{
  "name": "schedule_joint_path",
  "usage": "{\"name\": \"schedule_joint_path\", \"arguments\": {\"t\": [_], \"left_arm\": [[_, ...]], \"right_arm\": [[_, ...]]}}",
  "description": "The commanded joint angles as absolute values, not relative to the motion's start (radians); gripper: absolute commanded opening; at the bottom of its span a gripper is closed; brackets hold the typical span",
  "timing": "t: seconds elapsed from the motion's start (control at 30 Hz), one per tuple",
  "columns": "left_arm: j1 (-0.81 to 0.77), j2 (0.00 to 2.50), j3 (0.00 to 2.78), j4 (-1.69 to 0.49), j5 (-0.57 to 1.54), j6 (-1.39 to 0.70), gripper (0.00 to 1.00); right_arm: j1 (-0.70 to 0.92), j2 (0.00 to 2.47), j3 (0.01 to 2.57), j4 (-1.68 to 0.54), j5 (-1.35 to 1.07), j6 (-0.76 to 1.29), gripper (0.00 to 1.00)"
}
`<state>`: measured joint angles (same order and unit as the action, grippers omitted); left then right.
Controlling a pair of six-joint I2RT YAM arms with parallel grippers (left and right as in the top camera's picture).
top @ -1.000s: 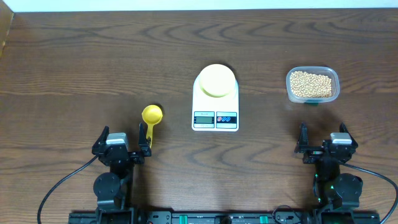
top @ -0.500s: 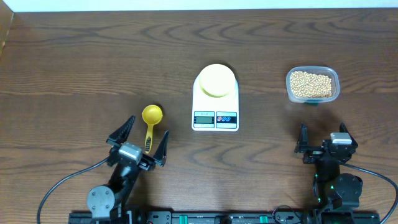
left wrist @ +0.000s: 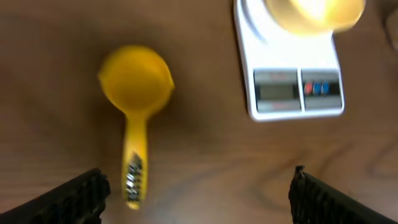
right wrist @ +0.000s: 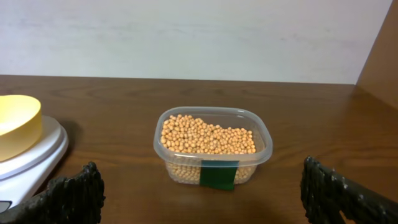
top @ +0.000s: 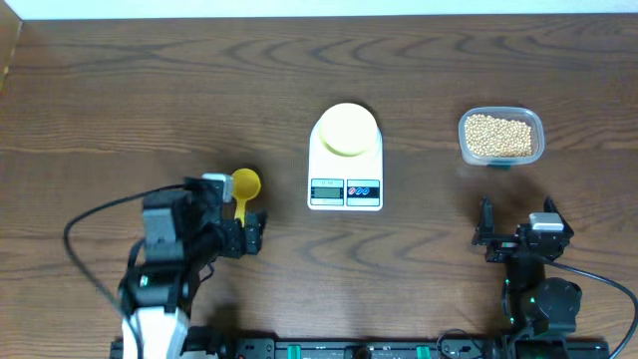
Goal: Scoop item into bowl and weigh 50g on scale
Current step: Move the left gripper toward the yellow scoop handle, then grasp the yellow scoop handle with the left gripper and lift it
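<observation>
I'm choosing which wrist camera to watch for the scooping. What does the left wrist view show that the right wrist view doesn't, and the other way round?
Only the left wrist view shows the yellow scoop lying on the table, plus the display and the red and blue buttons. Only the right wrist view shows the clear tub full of beans, its green label and the wall behind. Both show the pale yellow bowl sitting on the white scale.

Smooth plastic scale [top: 321, 168] (wood-grain table [top: 100, 100])
</observation>
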<state>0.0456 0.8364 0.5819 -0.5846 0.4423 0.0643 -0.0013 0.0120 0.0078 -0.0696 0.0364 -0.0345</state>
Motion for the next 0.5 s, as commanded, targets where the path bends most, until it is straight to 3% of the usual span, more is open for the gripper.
{"name": "schedule_joint_path", "arguments": {"t": [0.0, 0.13, 0.47], "left_arm": [[0.049, 0.973, 0.599, -0.586, 0.521, 0.074, 0.95], [0.049, 1.157, 0.599, -0.585, 0.205, -0.151, 0.95], [0.049, 1.366, 0.595, -0.398, 0.228, -0.143, 0.95]], "right_arm": [[0.007, 0.007, 0.006, -0.072, 0.035, -0.042, 0.99], [0.007, 0.007, 0.006, -0.072, 0.035, -0.042, 0.99], [0.007, 0.007, 0.006, -0.072, 0.035, -0.042, 0.99]]}}
